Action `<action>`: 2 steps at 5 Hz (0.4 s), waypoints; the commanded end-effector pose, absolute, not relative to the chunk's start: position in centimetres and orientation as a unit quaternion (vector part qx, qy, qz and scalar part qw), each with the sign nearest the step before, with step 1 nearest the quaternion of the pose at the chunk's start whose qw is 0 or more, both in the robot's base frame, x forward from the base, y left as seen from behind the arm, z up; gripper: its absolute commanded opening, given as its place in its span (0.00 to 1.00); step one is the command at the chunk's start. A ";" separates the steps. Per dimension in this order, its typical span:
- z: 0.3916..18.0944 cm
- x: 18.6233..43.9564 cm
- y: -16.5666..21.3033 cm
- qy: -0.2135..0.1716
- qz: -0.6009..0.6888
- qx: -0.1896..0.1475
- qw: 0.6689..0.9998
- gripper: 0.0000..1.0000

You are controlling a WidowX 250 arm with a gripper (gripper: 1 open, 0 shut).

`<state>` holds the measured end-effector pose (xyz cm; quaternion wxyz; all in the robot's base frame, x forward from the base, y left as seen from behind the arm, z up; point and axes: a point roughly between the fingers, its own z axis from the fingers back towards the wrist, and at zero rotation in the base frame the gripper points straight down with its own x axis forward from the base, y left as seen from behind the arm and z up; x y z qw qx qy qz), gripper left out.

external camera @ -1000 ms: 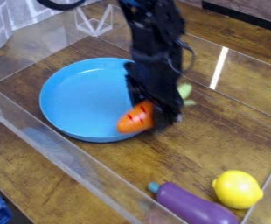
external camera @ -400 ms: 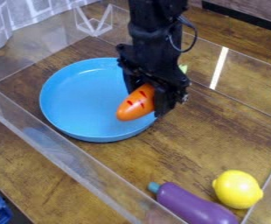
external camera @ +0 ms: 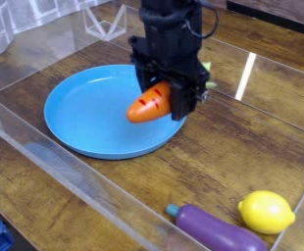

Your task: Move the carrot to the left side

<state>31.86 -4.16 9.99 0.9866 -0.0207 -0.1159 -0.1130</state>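
The orange toy carrot with dark groove lines hangs tilted above the right part of the blue plate. My black gripper comes down from above and is shut on the carrot's upper end, its fingers on either side of it. A bit of the carrot's light green leaves shows to the right of the gripper. The carrot is clear of the plate's surface.
A yellow lemon and a purple eggplant lie at the front right on the wooden table. Clear plastic walls fence the work area at the front and left.
The gripper has lifted the carrot off the plate's right rim and carried it upward; the carrot now hangs higher over the plate.
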 end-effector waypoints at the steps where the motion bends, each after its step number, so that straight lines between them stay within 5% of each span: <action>1: 12.1 32.2 -4.7 -0.154 -0.118 -0.023 0.981 0.00; 2: 11.9 31.9 -5.6 -0.150 -0.126 -0.028 0.980 0.00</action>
